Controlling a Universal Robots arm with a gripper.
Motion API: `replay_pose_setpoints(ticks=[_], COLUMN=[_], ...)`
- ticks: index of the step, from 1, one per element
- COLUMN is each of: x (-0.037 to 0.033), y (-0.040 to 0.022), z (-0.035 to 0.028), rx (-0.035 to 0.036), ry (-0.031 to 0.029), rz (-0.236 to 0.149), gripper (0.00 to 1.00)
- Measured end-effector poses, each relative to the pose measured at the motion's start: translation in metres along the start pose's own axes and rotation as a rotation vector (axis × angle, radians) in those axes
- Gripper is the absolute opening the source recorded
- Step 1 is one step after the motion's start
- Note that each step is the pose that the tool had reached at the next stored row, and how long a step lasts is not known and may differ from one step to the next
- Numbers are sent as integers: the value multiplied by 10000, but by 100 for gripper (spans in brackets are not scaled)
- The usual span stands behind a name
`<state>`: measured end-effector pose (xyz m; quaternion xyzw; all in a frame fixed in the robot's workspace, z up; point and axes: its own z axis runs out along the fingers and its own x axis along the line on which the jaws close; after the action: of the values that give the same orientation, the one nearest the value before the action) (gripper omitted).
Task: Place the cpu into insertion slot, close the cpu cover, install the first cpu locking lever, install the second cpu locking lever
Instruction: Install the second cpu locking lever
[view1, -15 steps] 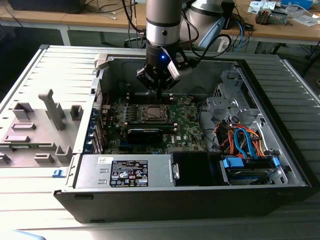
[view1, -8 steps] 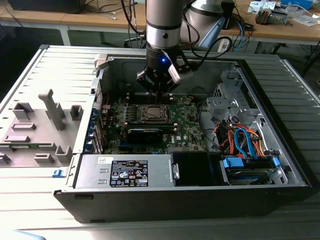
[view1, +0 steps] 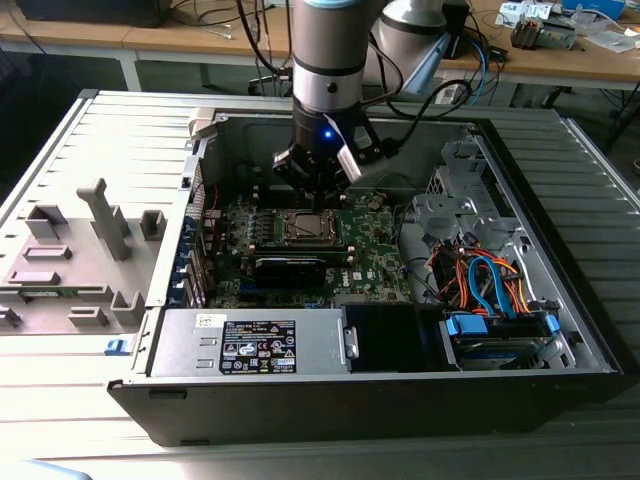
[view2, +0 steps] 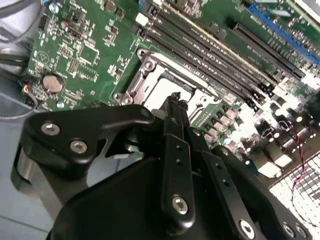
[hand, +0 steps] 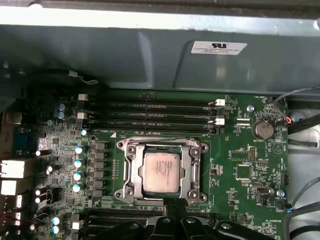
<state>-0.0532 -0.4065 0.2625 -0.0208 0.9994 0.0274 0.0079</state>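
1. We see the cpu (hand: 161, 171) seated in the insertion slot (hand: 131, 152), at board centre.
2. The cpu cover (hand: 196, 167) appears closed around it; lever state we cannot tell.
3. The gripper (view2: 174, 100) hovers at the socket's 6 o'clock edge, fingers pressed together, grasping nothing.

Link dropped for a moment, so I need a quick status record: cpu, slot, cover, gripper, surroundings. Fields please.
cpu: lying flat inside the socket, silver top showing
insertion slot: on the green motherboard, below the memory slots in the first wrist view
cpu cover: silvery frame lying around the cpu
gripper: fingers together, holding nothing, tip poised at the socket's edge
case: open computer case, arm reaching in from above
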Motion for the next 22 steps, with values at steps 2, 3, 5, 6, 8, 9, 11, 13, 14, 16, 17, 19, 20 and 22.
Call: replay_pose_setpoints(ticks=[2, 3, 5, 6, 8, 9, 11, 13, 14, 16, 17, 19, 20, 22], x=[3, 5, 7, 8, 10, 12, 14, 18, 25, 40, 44, 54, 74, 106], y=[-67, -93, -155, -177, -250, -275, -323, -372, -409, -465, -478, -489, -490, -490], z=[-3, -4, -6, -7, -9, -9, -11, -13, -11, 2, 10, 38, 64, 91], rx=[-328, -446, -750, -863, -1238, -1366, -1610, -1686, -1687, -1687, -1686, -1688, -1687, -1687], ry=[-13, -18, -31, -35, -51, -56, -66, -70, -70, -69, -70, -71, -70, -70], rz=[6, 8, 12, 13, 18, 21, 25, 25, 25, 26, 26, 26, 25, 25], gripper=[11, 11, 11, 11, 11, 11, 11, 11, 11, 11, 11, 11, 11, 11])
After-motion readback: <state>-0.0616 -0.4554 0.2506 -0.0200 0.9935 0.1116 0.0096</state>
